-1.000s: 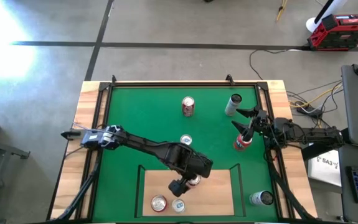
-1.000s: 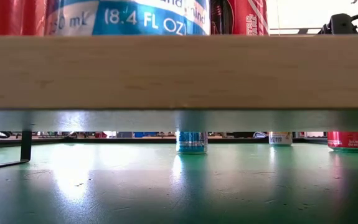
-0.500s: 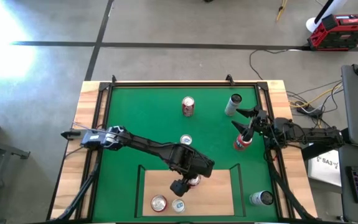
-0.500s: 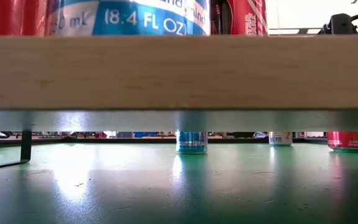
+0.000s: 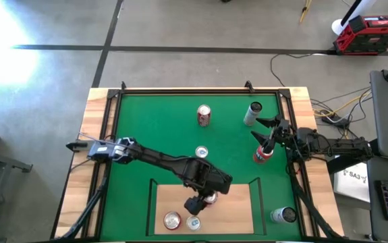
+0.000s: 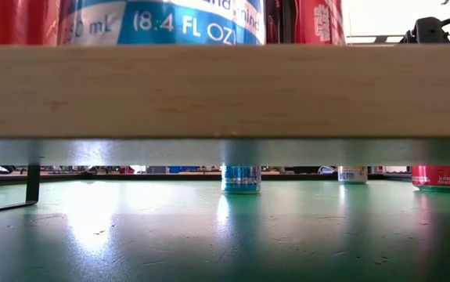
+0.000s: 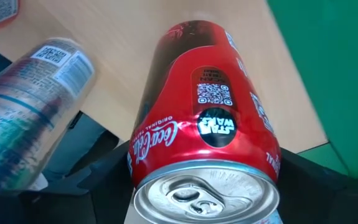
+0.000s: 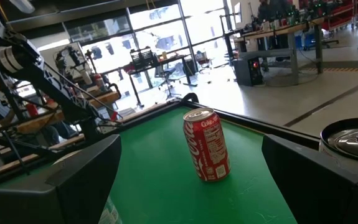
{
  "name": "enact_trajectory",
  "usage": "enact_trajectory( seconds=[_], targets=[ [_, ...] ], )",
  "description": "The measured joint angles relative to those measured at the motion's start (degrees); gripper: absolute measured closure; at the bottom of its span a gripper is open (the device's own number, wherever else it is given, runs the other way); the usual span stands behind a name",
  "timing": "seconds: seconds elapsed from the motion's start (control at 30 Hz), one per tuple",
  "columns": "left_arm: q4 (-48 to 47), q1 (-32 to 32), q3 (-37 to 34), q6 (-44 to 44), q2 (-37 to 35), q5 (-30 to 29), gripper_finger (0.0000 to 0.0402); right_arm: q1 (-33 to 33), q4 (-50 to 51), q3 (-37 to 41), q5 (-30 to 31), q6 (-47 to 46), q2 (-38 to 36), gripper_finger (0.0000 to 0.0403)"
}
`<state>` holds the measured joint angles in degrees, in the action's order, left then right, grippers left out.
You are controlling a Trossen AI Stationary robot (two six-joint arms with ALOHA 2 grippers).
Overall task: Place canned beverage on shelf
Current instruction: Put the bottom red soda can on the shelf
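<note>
The left gripper [image 5: 200, 201] pinched a red Coca-Cola can [image 7: 207, 124] over the shelf [image 5: 241, 214], near the middle of the board and toward its far edge. In the left wrist view the can carried the Coca-Cola script, a black Star Wars badge and a QR code; its silver pull-tab top faced the camera and its long axis ran away toward the pale wood. Whether its base touched the board could not be told.

Two more cans stood on the shelf near its front edge: a red one [image 5: 172, 219] and a blue-and-silver one [image 5: 194, 223], the latter reading "8.4 FL OZ" in the low view.

The right gripper [image 5: 266, 136] waited with fingers spread near the green mat's [image 5: 153, 135] right edge, just beside a red can [image 5: 262, 154]. Its wrist view showed an upright Coca-Cola can [image 8: 207, 153] on the mat.
</note>
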<state>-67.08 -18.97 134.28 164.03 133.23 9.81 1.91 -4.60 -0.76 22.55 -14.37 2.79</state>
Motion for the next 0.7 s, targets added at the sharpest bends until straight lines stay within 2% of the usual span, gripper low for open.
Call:
enact_trajectory(
  seconds=[0.7],
  targets=[
    [4.1, -2.5, -0.1, -1.9, 0.2, 0.6, 0.0113, 0.0, 0.0, 0.0, 0.0, 0.0, 0.0, 0.0022]
  ],
)
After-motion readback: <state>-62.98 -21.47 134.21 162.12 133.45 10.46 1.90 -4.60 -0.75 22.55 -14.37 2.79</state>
